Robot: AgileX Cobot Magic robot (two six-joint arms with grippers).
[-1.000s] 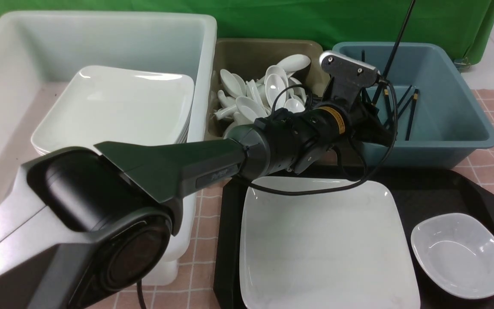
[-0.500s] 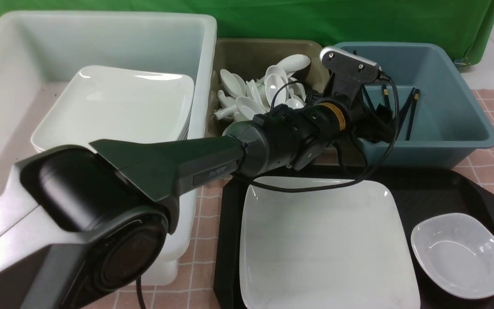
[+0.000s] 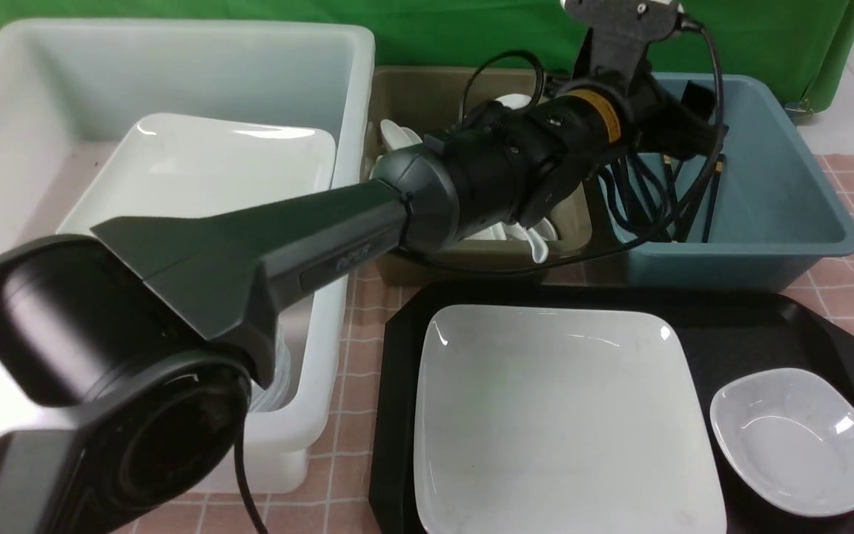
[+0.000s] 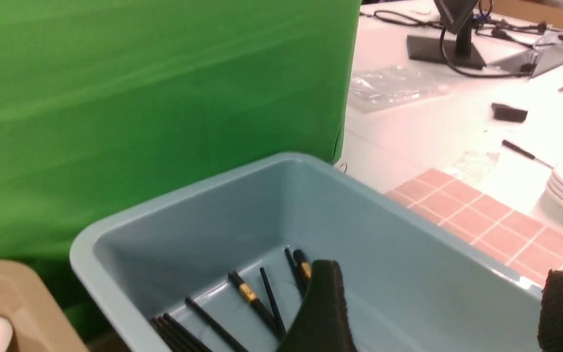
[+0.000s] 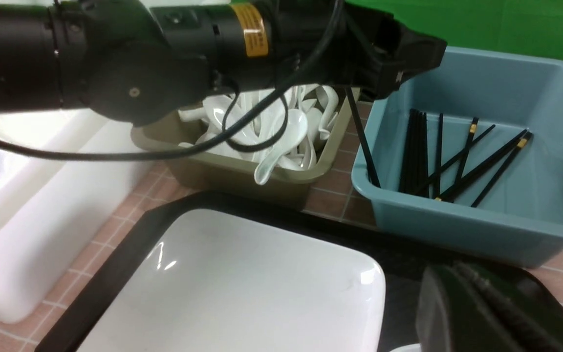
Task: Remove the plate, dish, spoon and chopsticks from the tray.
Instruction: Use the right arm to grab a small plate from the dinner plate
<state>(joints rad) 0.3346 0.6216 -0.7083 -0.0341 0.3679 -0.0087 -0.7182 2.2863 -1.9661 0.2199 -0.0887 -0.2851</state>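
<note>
Left end effector [image 4: 442, 298] (jaws spread) seemingly above tub [image 4: 242, 205].

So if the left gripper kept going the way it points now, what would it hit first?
Probably nothing near, it would pass out over the rim of the blue tub: the left gripper, jaws open, aims past the chopsticks lying in it. Depth is hard to judge.

Readable lettering: one brand word, on the arm
The left arm [image 3: 286, 245] carries the raised word "PiPER" on its dark forearm casing; the yellow label [image 3: 606, 119] by its wrist has print too small to read
</note>
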